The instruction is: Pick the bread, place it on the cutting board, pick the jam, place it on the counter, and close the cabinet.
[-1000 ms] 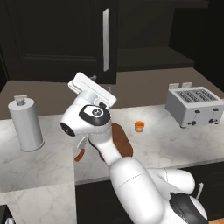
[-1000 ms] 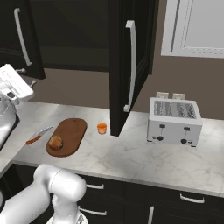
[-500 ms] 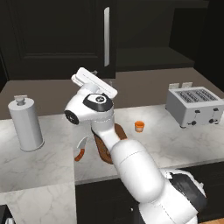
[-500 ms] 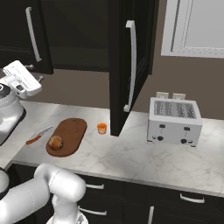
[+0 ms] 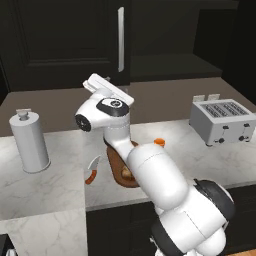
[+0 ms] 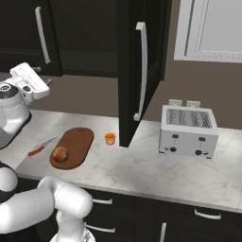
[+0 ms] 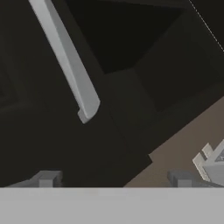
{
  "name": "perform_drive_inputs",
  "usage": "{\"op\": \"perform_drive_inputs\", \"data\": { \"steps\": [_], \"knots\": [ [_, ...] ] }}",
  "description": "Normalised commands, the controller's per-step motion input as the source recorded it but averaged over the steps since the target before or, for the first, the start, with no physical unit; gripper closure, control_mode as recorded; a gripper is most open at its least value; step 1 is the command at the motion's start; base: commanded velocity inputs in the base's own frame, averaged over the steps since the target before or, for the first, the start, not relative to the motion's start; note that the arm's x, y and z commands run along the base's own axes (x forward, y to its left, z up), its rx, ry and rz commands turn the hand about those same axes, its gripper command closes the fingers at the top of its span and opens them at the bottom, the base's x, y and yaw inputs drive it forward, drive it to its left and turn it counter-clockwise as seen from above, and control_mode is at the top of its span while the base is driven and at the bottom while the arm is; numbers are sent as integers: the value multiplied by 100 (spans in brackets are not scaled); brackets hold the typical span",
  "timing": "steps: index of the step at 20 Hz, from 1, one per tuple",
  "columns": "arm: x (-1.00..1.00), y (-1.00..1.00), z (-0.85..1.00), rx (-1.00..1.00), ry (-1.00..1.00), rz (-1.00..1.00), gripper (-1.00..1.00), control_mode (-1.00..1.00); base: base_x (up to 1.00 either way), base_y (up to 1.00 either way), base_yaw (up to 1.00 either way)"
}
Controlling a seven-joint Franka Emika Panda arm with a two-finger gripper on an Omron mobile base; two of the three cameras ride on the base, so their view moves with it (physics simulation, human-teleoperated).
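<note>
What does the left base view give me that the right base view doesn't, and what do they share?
Left base view alone: a grey canister on the counter. Right base view alone: a window, the cabinet door seen swung open, and the bread plainly on the cutting board. Both: the jam on the counter, toaster, orange-handled knife.

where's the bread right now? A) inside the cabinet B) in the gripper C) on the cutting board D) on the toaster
C: in the right base view the bread sits on the near end of the cutting board, with the jam on the counter beside the board.
</note>
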Motion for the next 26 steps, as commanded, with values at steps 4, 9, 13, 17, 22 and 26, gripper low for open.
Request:
{"op": "perform_drive_inputs", "data": {
  "steps": [4, 9, 13, 17, 22, 26],
  "knots": [
    [14, 0, 3, 0, 10, 0, -100, -100, 0, 0, 0],
    [14, 0, 3, 0, 10, 0, -100, -100, 0, 0, 0],
    [11, 0, 0, 0, 4, 0, -100, -100, 0, 0, 0],
    [-1, -1, 0, 0, 2, 0, -100, -100, 0, 0, 0],
    [-24, -3, 0, 0, 0, 0, -100, -100, 0, 0, 0],
    [-48, -5, 0, 0, 0, 0, -100, -100, 0, 0, 0]
  ]
}}
